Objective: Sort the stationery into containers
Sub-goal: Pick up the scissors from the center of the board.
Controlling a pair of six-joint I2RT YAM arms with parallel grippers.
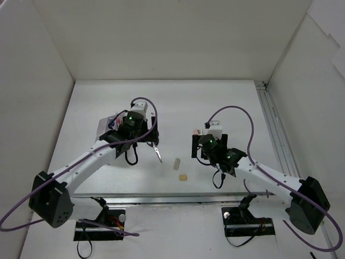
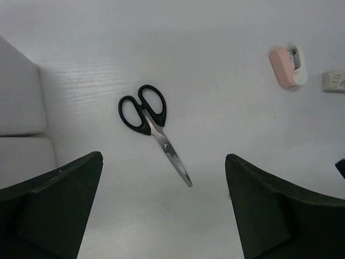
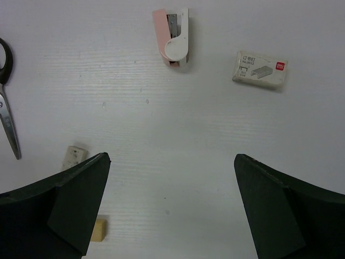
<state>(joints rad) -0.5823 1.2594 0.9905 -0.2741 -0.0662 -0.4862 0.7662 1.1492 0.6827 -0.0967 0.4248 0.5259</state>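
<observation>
Jaws spread and empty, the left gripper point(image 2: 163, 162) hovers over black-handled steel scissors point(image 2: 153, 127) lying flat on the white tabletop point(image 2: 215, 43) (apparently lining up a pick); the right gripper point(image 3: 172, 157) also gapes, holding nothing.

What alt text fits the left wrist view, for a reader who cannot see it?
Closed black-handled steel scissors lie flat on the white table, framed by the wide-open left tool, which touches nothing. A small pink-and-white stapler sits apart at the upper right.
</observation>
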